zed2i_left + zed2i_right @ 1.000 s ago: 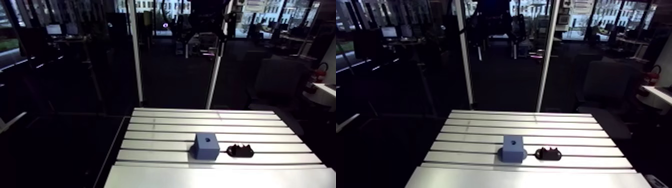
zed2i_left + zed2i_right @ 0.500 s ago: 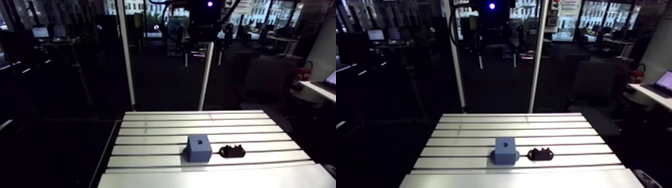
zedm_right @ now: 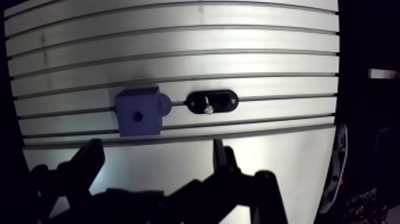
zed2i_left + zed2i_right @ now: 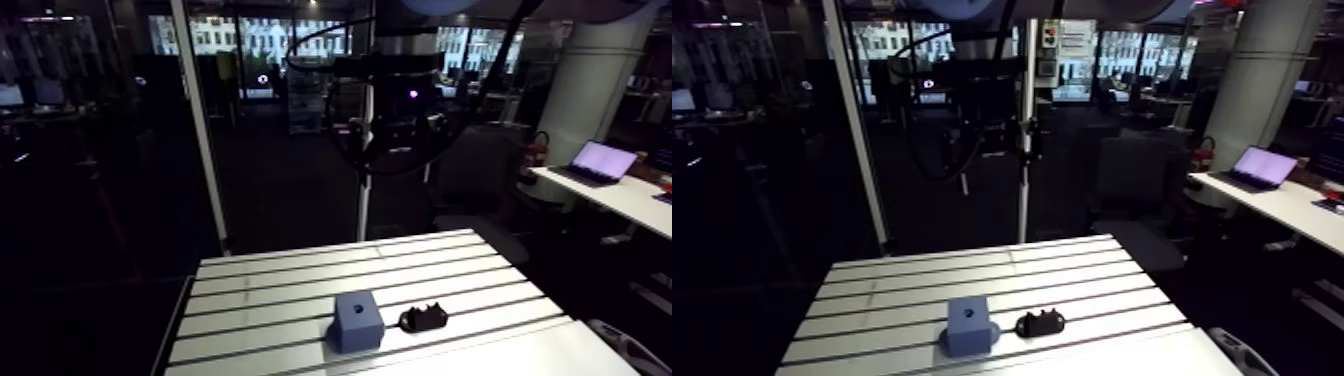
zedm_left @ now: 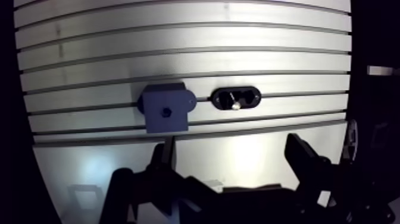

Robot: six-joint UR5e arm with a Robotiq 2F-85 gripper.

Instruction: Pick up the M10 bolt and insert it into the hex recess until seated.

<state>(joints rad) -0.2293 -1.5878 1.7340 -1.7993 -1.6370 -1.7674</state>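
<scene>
A blue block (image 5: pixel 165 108) with a small dark recess on its top face stands on the slotted aluminium table (image 5: pixel 178 36). Right beside it lies a black oval holder (image 5: pixel 236 98) with the metal bolt (image 5: pixel 236 105) resting in it. In the arm view the block (image 4: pixel 356 320) and the holder (image 4: pixel 423 319) sit near the table's front edge. My gripper (image 5: pixel 232 158) hangs high above the table, on the near side of both things. It is open, with nothing between its dark fingers (image 5: pixel 300 155).
The table's slots run across it, and a smooth plate (image 4: pixel 480 355) forms its front strip. Beyond the table's left and right edges (image 5: pixel 351 89) the surroundings drop off into darkness.
The whole arm view has shifted and tilted, so the camera moved. My wrist now reaches lower into that view. The block and the holder keep their places on the table.
</scene>
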